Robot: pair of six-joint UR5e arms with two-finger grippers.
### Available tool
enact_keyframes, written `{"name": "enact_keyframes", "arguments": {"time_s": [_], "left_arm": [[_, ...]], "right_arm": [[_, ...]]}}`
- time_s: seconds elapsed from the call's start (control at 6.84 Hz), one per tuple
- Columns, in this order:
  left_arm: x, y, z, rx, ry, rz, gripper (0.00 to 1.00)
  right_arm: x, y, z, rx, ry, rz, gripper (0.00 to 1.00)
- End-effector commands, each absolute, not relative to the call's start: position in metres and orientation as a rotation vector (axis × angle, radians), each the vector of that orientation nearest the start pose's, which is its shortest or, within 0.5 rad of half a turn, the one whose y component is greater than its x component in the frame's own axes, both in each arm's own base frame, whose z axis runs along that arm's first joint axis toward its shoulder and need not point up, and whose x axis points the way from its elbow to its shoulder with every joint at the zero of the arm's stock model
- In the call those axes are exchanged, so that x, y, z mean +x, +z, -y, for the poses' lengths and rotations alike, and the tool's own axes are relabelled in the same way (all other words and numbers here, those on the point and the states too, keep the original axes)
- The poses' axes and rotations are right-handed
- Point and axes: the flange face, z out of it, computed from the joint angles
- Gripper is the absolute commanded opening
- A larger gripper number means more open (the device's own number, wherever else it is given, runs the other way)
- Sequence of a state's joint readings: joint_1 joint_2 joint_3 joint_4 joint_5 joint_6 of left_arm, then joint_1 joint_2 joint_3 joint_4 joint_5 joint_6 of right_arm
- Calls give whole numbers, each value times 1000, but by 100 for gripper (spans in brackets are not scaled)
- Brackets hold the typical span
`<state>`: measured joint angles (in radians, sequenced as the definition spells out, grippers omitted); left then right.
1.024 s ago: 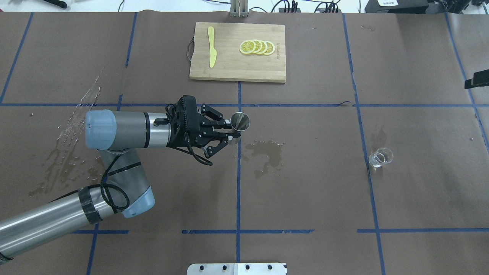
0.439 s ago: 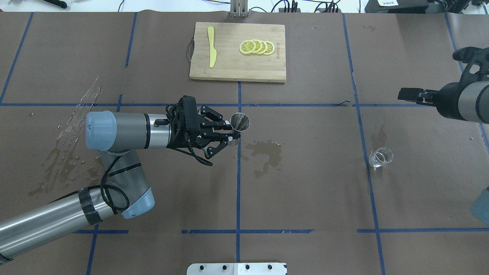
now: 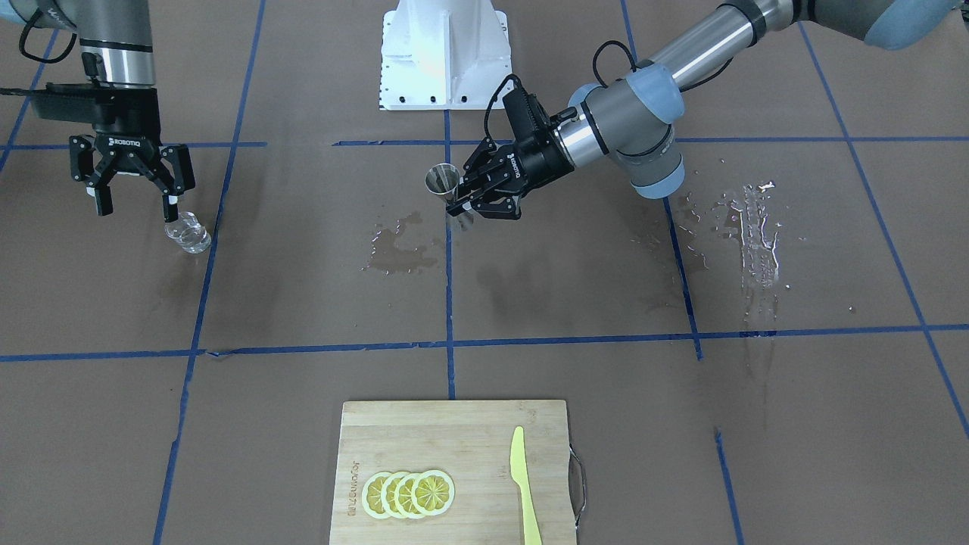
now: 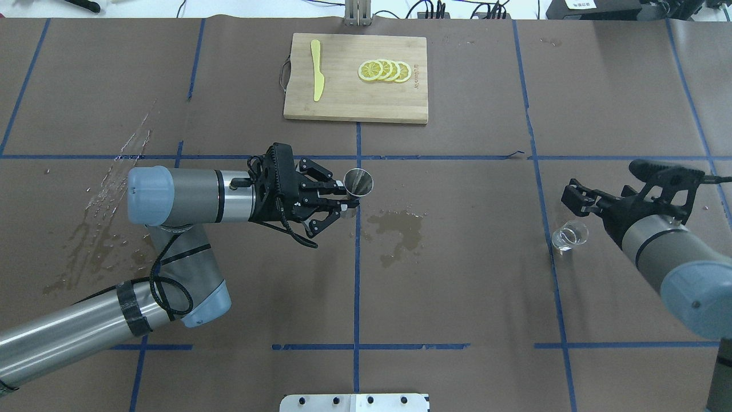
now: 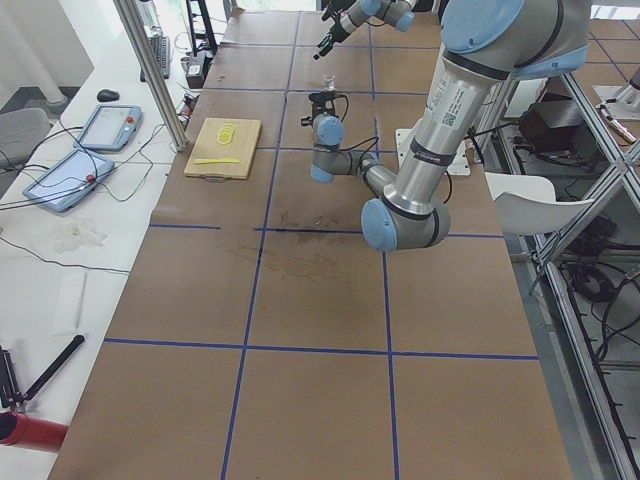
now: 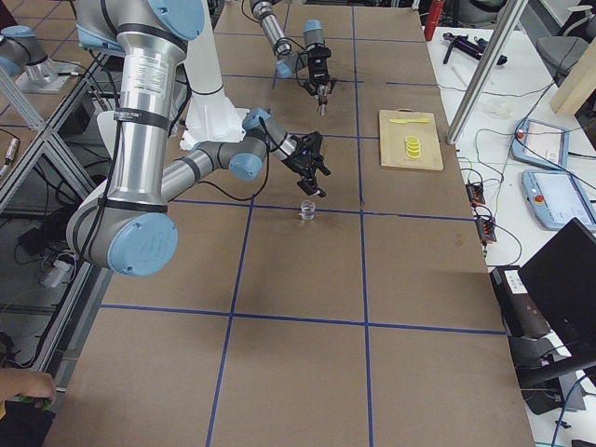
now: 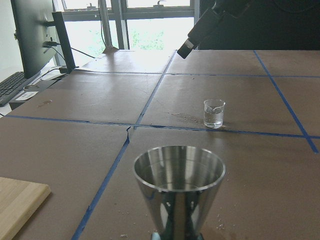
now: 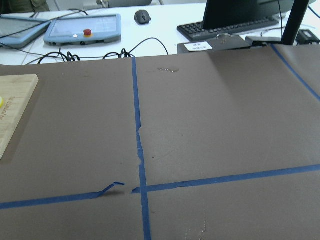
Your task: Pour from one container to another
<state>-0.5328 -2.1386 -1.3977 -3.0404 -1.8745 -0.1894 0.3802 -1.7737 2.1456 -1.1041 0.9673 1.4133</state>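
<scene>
My left gripper [image 4: 345, 200] is shut on the waist of the steel jigger [image 4: 358, 182], holding it upright just above the table's middle. From the front, the same jigger [image 3: 441, 180] is in the gripper [image 3: 463, 203]; its open mouth [image 7: 179, 170] shows at the lower middle of the left wrist view. The small clear glass cup [image 4: 569, 236] stands on the table at the right. My right gripper [image 4: 603, 183] hangs open above and just beyond the cup. In the front view, one of its fingertips [image 3: 171, 210] sits close over the cup [image 3: 188, 232]. The right wrist view shows the table, the edge of the cutting board and the desk beyond.
A wooden cutting board [image 4: 354, 103] lies at the far middle, holding a yellow knife [image 4: 316, 70] and several lemon slices [image 4: 384, 70]. A wet stain [image 4: 400, 226] marks the paper right of the jigger. More splashes [image 4: 108, 194] are at the left.
My right arm has come in from the right edge and swung down and inward to the glass cup. The left arm and jigger have stayed still.
</scene>
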Motion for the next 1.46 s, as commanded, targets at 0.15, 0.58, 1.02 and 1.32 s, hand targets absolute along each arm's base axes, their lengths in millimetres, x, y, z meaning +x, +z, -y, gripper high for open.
{"name": "enact_keyframes", "arguments": {"time_s": [0.15, 0.58, 1.02, 1.32], "left_arm": [[510, 247, 420, 1450, 859, -1292, 0], [510, 247, 420, 1452, 857, -1291, 0], [510, 247, 420, 1452, 858, -1293, 0], [510, 247, 420, 1452, 858, -1293, 0]], "right_arm": [[-361, 477, 286, 1033, 480, 520, 98], [-381, 516, 269, 1120, 505, 502, 98], [-403, 517, 271, 1145, 510, 504, 99], [-410, 541, 272, 1156, 484, 459, 99]]}}
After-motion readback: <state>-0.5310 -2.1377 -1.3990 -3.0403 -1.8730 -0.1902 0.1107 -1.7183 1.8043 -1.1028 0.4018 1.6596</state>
